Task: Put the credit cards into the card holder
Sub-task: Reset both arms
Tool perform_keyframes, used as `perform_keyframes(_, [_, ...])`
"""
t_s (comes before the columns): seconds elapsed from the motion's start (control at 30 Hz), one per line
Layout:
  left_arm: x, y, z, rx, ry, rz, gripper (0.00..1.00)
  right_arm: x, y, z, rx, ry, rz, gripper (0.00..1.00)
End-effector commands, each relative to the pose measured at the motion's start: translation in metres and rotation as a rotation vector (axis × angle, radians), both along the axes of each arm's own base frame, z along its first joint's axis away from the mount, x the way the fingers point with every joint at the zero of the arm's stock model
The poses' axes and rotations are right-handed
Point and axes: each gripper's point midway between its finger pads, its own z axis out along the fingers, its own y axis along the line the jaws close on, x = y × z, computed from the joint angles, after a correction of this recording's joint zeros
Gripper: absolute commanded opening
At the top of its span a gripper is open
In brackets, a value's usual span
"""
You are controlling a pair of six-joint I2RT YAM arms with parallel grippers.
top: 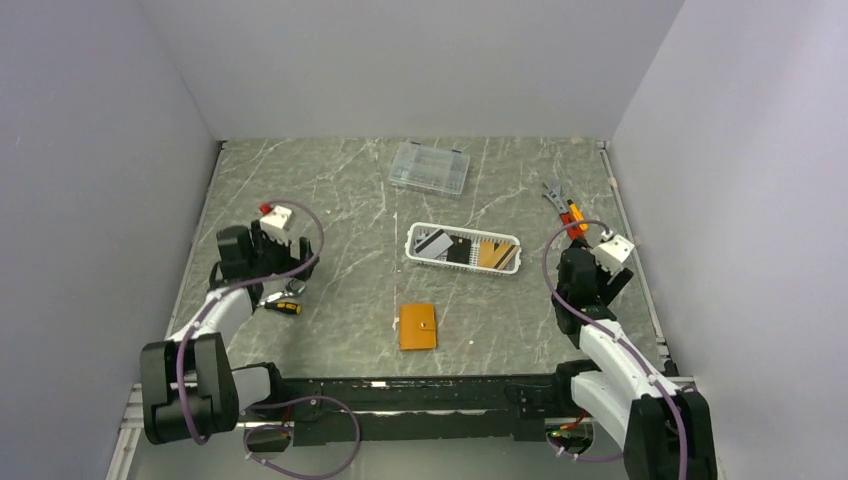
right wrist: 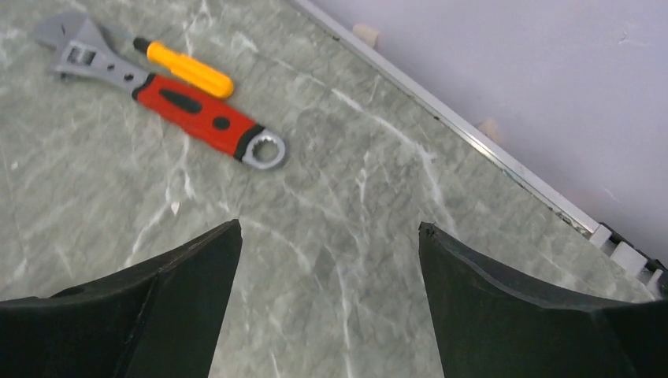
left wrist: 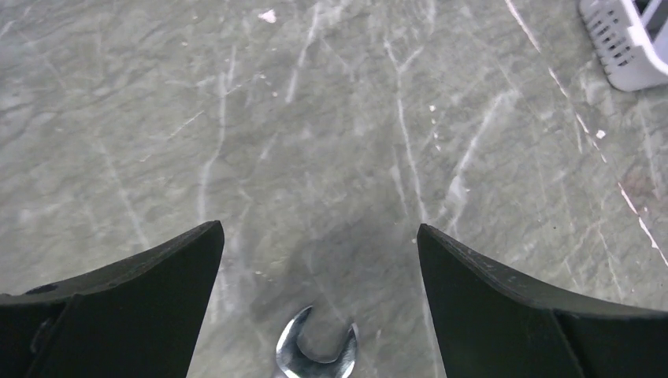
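Cards (top: pixel 458 250) are being carried in the white basket (top: pixel 411 247) at mid-table. Leftmost, the left hand (left wrist: pixel 319 236) is being held wide and empty above a spanner (left wrist: pixel 315 356). The folded holder (top: pixel 417 327) is being borne by the table (top: pixel 330 190) on the basket's near side. The right hand (right wrist: pixel 329 232) is being held wide, empty, near a wrench (right wrist: pixel 169 98).

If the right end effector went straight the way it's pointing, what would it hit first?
The right end effector would likely meet bare table first, just right of the wrench; depth is unclear.
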Motion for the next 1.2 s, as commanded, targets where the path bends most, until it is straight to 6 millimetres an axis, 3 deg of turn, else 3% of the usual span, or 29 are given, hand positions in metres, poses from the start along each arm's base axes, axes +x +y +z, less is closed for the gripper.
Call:
perform_keyframes(0.0, [0.008,-0.014,0.037,-0.038,-0.350,-0.043,0.99,0.018,-0.018,0.030,-0.012,-0.226,-0.111,0.86])
perform_keyframes(0.23, [0.004,-0.018,0.039,-0.018,-0.439,-0.067,0.99,0.033,-0.020,0.013,0.004,-0.283,-0.113,0.85])
perform_keyframes(0.37, [0.002,-0.011,0.043,0.029,-0.494,-0.035,0.99,0.042,-0.019,0.016,-0.012,-0.309,-0.079,0.86])
perform_keyframes(0.4, [0.001,-0.006,0.045,0.052,-0.529,-0.015,0.99,0.043,-0.019,0.016,-0.016,-0.310,-0.076,0.96])
perform_keyframes(0.43, [0.002,-0.005,0.046,0.049,-0.547,0.000,0.99,0.044,-0.020,0.016,-0.013,-0.318,-0.086,0.99])
perform_keyframes(0.57, [0.004,-0.008,0.045,0.054,-0.581,-0.031,1.00,0.047,-0.018,0.009,-0.002,-0.365,-0.072,1.00])
perform_keyframes(0.7, [0.015,-0.001,0.037,0.037,-0.509,0.016,0.99,0.072,0.000,0.009,-0.031,-0.294,0.079,1.00])
perform_keyframes(0.77, [0.029,0.006,0.040,0.015,-0.492,0.059,0.99,0.085,0.007,0.008,-0.036,-0.260,0.131,1.00])
perform_keyframes(0.83, [0.040,0.013,0.030,0.013,-0.409,0.101,0.99,0.099,0.016,0.001,-0.052,-0.193,0.209,1.00])
perform_keyframes(0.9, [0.038,0.012,0.029,0.023,-0.418,0.106,0.99,0.111,0.025,-0.003,-0.069,-0.147,0.276,1.00])
perform_keyframes(1.07, [0.038,0.011,0.030,0.019,-0.421,0.108,0.99,0.108,0.031,-0.003,-0.034,-0.191,0.357,1.00])
perform_keyframes(1.13, [0.037,0.011,0.031,0.020,-0.425,0.108,0.99,0.096,0.029,0.004,-0.078,-0.300,0.366,1.00])
perform_keyframes(1.17, [0.037,0.011,0.031,0.020,-0.427,0.108,0.99,0.092,0.030,-0.001,-0.045,-0.274,0.362,1.00])
